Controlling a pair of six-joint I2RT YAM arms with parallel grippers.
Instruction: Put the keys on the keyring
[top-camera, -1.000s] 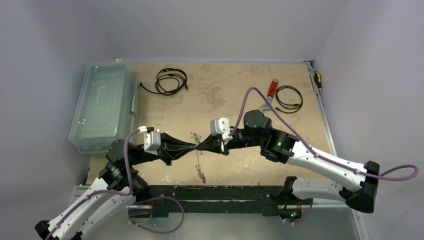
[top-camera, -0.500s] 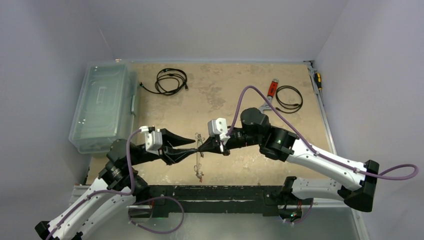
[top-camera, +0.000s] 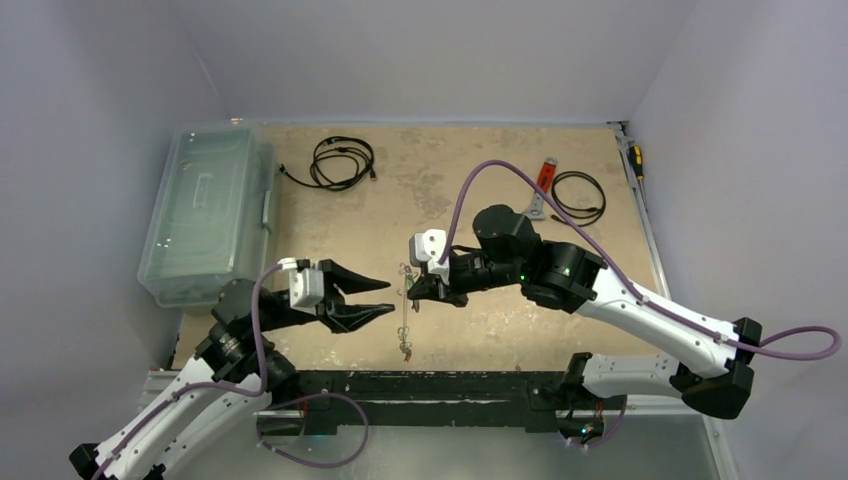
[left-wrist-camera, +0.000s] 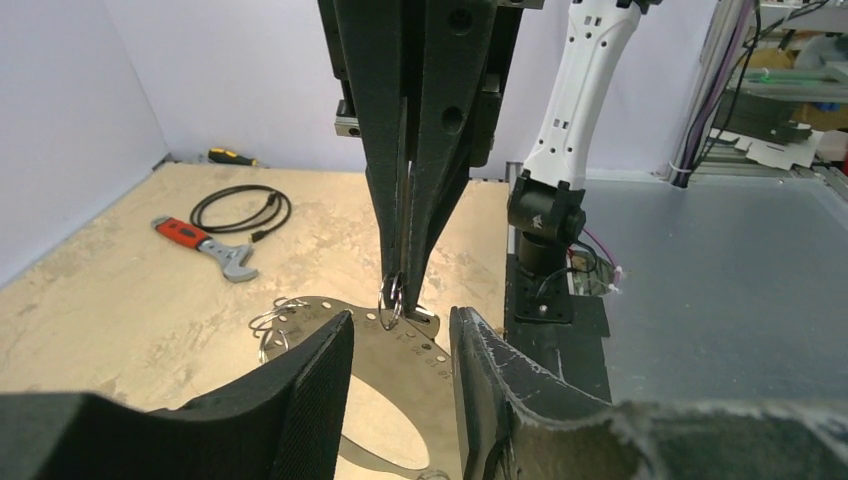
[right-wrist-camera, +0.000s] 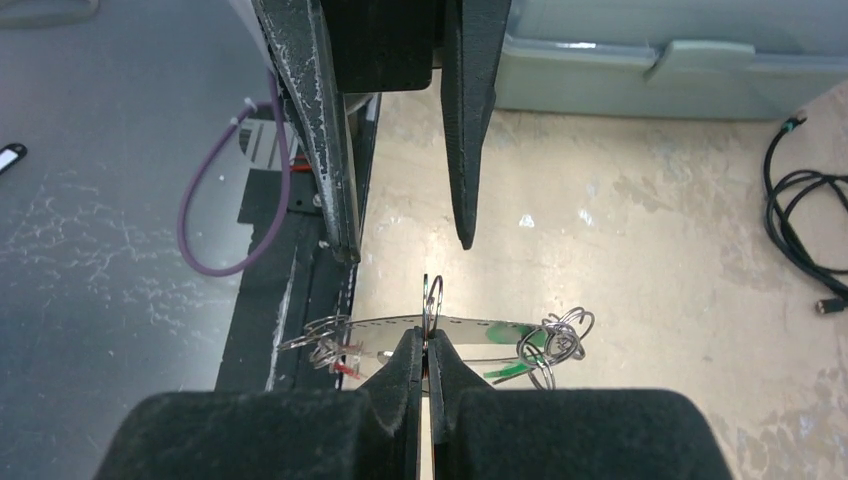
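Observation:
The keyring (top-camera: 405, 315), a thin flat grey hoop with small holes, hangs edge-on from my right gripper (top-camera: 413, 293). In the right wrist view the right gripper (right-wrist-camera: 427, 342) is shut on the keyring's (right-wrist-camera: 480, 329) rim, where a small split ring (right-wrist-camera: 432, 298) stands up. Keys hang from the hoop on wire rings: a red one (right-wrist-camera: 345, 368) at one end, green ones (right-wrist-camera: 512, 371) at the other. My left gripper (top-camera: 390, 297) is open and empty, just left of the hoop and apart from it. In the left wrist view its fingers (left-wrist-camera: 310, 390) frame the keyring (left-wrist-camera: 400, 352).
A clear plastic box (top-camera: 205, 215) stands at the left edge. A coiled black cable (top-camera: 342, 162) lies at the back, and another (top-camera: 578, 196) beside a red-handled wrench (top-camera: 541, 185) at the back right. A screwdriver (top-camera: 636, 160) lies by the right wall.
My left gripper has opened and let go of the keyring. My right gripper has shifted slightly right, and it alone holds the keyring.

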